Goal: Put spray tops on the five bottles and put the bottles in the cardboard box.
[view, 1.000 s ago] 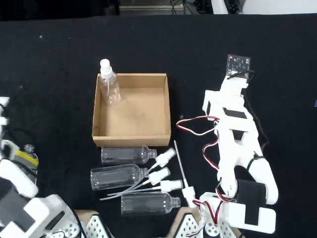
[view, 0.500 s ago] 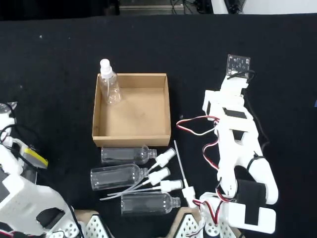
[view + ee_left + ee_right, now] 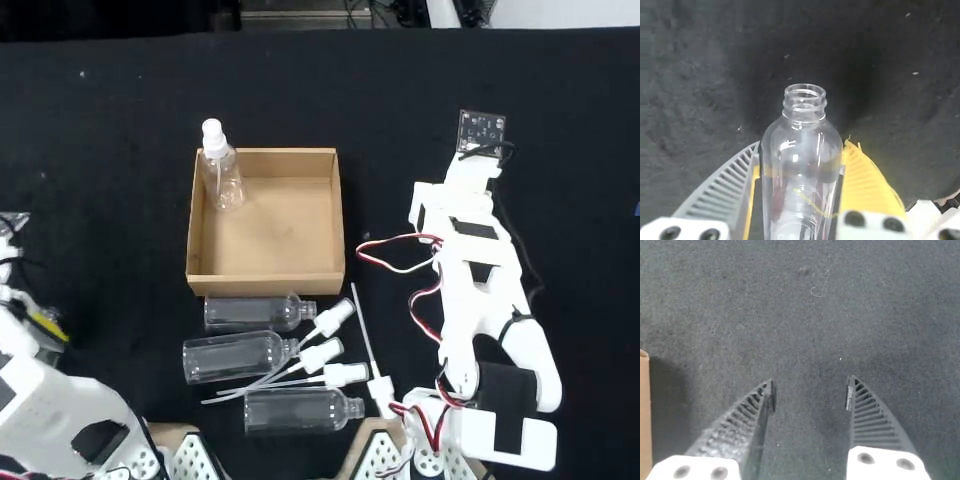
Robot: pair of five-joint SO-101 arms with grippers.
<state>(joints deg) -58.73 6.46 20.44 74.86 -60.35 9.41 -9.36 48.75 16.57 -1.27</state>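
Off at the table's left edge, gripping an uncapped bottle [image 3: 804, 150] with the left gripper [image 3: 802, 147], grey and yellow fingers [image 3: 870, 185] pressed against both sides of its clear body, open neck pointing away from the wrist. Holding the right gripper [image 3: 810, 385] partly open above the bare black table [image 3: 840, 300], with nothing between the prongs and a sliver of the cardboard box [image 3: 265, 283] just beside. Standing upright in the far left corner of that box: one capped bottle [image 3: 221, 170] with its white spray top on. Lying on their sides just in front of the box's near wall: three more bottles [image 3: 235, 357], all clear, necks toward the right arm's side. Scattered loose by those necks: four spray tops [image 3: 322, 352], thin tubes trailing, one tube reaching up toward the box's near right corner.
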